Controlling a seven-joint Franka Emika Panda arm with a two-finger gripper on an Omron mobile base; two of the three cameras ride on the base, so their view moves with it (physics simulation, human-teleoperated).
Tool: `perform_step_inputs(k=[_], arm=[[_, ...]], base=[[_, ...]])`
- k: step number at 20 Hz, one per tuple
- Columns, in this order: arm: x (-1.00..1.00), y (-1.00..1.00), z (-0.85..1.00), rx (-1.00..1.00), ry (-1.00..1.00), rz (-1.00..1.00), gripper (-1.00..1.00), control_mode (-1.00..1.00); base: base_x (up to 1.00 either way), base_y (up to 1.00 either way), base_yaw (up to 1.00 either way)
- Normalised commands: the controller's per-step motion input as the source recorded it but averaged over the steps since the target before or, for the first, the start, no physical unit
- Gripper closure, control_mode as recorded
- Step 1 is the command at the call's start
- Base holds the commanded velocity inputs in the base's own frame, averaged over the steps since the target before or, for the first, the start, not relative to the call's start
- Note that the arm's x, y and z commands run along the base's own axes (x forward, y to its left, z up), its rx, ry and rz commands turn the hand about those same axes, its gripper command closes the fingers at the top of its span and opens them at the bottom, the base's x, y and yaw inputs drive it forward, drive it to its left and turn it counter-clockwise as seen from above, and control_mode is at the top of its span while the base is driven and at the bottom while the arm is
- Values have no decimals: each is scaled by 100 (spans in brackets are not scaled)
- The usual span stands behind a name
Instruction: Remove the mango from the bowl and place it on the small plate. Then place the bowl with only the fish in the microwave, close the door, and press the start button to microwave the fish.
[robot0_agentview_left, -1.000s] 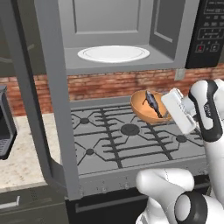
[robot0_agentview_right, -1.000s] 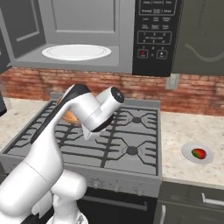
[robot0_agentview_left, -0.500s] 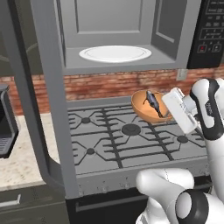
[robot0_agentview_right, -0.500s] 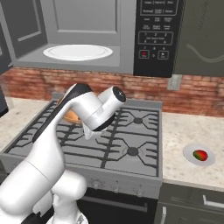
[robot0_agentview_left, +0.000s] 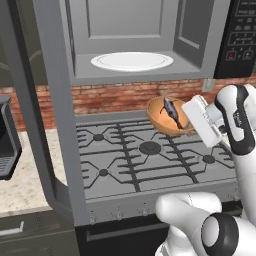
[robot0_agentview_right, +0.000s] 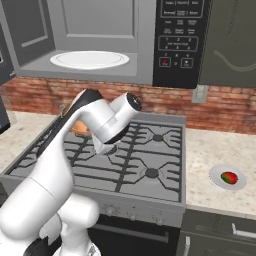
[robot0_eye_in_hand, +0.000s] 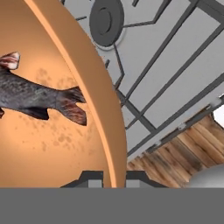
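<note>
Above the back right part of the stove (robot0_agentview_left: 150, 160), the bowl (robot0_agentview_left: 167, 116) hangs tilted in the air, its opening turned toward the left base camera, with the fish (robot0_agentview_left: 171, 110) lying against its inner wall. The gripper (robot0_eye_in_hand: 114, 178) has its fingers (robot0_eye_in_hand: 89, 179) pinched narrowly on the bowl's rim, one tip on the inside and one on the outside, as the hand view shows at its lower edge; in that view the fish's tail and grey body stretch across the orange inner surface, and the stove grates and a burner lie beyond the rim. The microwave (robot0_agentview_right: 145, 45) sits over the stove with its door (robot0_agentview_left: 45, 100) swung wide open to the left, and the white turntable plate (robot0_agentview_left: 132, 61) rests bare on the cavity floor, higher than the bowl. On the bench to the right of the stove, near its front edge, the small plate (robot0_agentview_right: 219, 172) carries the mango (robot0_agentview_right: 229, 177). A brick wall (robot0_agentview_right: 225, 107) runs behind the stove and bench.
</note>
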Motion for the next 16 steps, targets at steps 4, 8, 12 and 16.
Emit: perform_step_inputs(k=[4, 8, 12, 16], arm=[[2, 4, 100, 0, -16, 1, 100, -100], [5, 24, 84, 0, -14, 0, 100, -100], [24, 34, 59, 0, -15, 0, 100, -100], [47, 34, 38, 0, -8, 0, 100, -100]], base=[[0, 0, 0], [0, 0, 0], [0, 0, 0], [0, 0, 0]])
